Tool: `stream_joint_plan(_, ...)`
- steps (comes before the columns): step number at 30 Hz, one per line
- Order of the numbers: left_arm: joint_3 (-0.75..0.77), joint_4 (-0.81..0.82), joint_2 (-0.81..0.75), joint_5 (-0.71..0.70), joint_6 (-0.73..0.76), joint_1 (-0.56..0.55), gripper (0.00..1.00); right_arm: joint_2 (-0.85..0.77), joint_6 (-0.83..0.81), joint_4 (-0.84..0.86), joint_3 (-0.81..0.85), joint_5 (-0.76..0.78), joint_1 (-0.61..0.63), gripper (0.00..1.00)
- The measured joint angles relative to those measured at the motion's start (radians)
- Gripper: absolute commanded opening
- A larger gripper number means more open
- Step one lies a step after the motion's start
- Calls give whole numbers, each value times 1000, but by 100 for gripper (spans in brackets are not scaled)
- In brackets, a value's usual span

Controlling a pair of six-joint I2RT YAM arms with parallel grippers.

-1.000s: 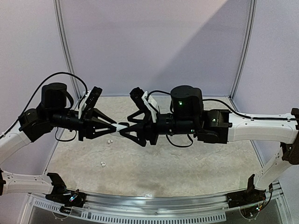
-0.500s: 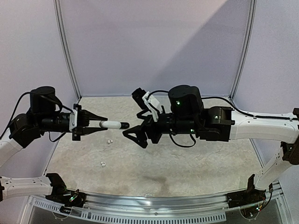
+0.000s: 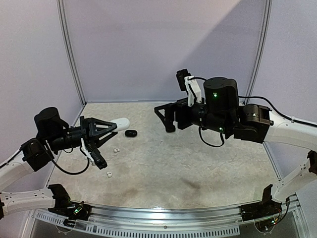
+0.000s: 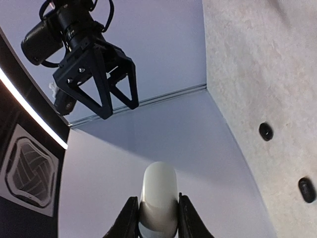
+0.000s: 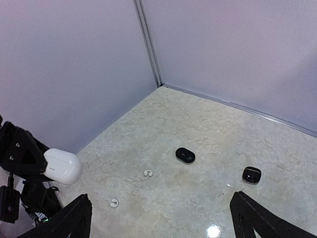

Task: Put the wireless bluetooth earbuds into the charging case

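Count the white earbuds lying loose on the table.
2. One white earbud lies near the white charging case clamped in the left jaws; the other is closer to the front edge. More may hide under the arms.

The left gripper (image 4: 157,212) clamps a white charging case (image 4: 158,186), with the spread-fingered right gripper (image 4: 119,109) up and left of the case and two small black oval objects (image 4: 266,131) (image 4: 306,190) on the mottled table (image 4: 247,59) to its right.
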Motion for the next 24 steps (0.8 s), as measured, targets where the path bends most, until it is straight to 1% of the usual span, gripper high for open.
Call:
stream_joint_plan(4, -40, 117, 5, -8, 125, 0, 0, 1, 112, -51, 5, 50, 0, 85)
stream_joint_plan(6, -53, 168, 12, -11, 161, 0, 0, 13, 178, -106, 38, 55, 0, 83)
stream_joint_plan(9, -71, 238, 34, -14, 193, -1, 0, 66, 278, -214, 160, 44, 0, 80)
stream_joint_plan(11, -91, 284, 54, -14, 204, -1, 0, 94, 323, -243, 219, 21, 0, 77)
stream_joint_plan(13, -110, 320, 72, -15, 214, -2, 0, 111, 364, -245, 246, -17, 0, 76)
stream_joint_plan(18, -142, 374, 91, -23, 222, -5, 0, 155, 437, -195, 249, -142, 0, 75)
stream_joint_plan(21, -148, 404, 90, -23, 222, -6, 0, 194, 452, -146, 250, -222, 0, 75)
stream_joint_plan(24, -156, 420, 91, -21, 222, -6, 0, 259, 452, -109, 290, -296, 0, 71)
